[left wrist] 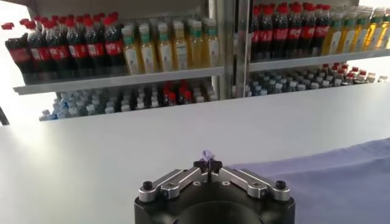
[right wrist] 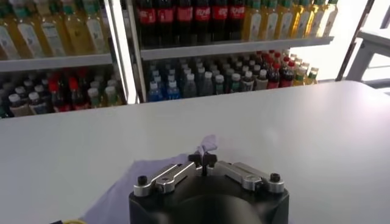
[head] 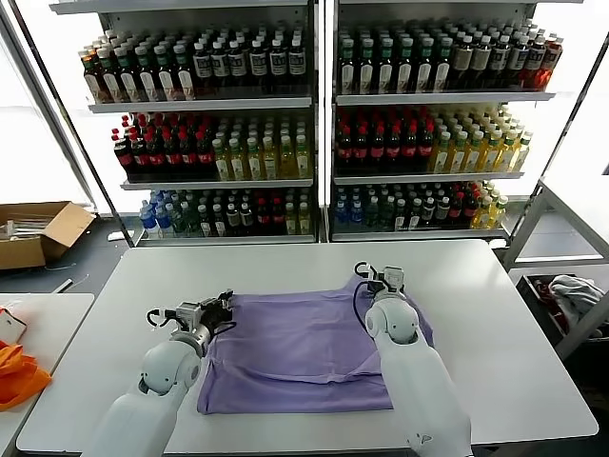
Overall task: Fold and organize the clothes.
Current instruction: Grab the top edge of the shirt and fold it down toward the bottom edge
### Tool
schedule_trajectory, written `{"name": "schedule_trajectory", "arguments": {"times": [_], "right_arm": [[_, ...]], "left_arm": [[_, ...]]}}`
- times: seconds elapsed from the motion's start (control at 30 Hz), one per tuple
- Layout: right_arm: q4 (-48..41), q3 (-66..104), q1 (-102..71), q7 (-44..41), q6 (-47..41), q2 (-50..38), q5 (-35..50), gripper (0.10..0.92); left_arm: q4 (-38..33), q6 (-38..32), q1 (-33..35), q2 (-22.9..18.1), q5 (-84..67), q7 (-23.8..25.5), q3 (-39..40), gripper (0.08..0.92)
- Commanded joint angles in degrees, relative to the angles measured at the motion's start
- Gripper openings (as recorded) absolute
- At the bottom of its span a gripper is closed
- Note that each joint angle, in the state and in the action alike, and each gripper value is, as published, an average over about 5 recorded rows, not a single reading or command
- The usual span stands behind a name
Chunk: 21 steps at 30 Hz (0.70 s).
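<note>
The lavender T-shirt [head: 295, 352] lies spread on the white table [head: 285, 267], plain side up with no print showing. My left gripper [head: 226, 303] is at the shirt's far left corner, shut on a pinch of the fabric [left wrist: 208, 154]. At the far right corner, my right gripper [head: 380, 277] is shut on a small tuft of the same shirt [right wrist: 209, 144]. In the left wrist view my gripper [left wrist: 208, 164] shows the cloth [left wrist: 341, 176] trailing away to the right of it. In the right wrist view my gripper [right wrist: 202, 159] has the cloth [right wrist: 122, 189] lying beside it.
Behind the table stand shelves of drink bottles [head: 314, 124]. An orange cloth [head: 17, 373] lies on a side table at the left, with a cardboard box [head: 38, 233] on the floor beyond. A grey-white cloth pile [head: 576, 290] sits in a bin at the right.
</note>
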Motion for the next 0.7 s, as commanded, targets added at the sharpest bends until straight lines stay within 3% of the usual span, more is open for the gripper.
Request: {"name": "schedule_trajectory", "arguments": {"times": [0.03, 0.43, 0.7], "right_arm": [[12.7, 0.0, -4.3, 0.0, 0.6, -0.9, 0.0, 0.114], [23.3, 2.3, -16.6, -0.7, 0.0, -2.7, 0.1, 0.114], [28.8, 4.5, -26.7, -1.0, 1.1, -2.4, -0.8, 0.114]], "left_arm": [[-9.1, -1.3, 4.8, 2.2, 0.7, -0.2, -1.5, 0.084], [-16.9, -2.3, 13.5, 2.1, 4.3, 0.0, -4.1, 0.084], [-20.0, -4.8, 22.1, -1.2, 10.0, 0.6, -4.3, 0.084]]}}
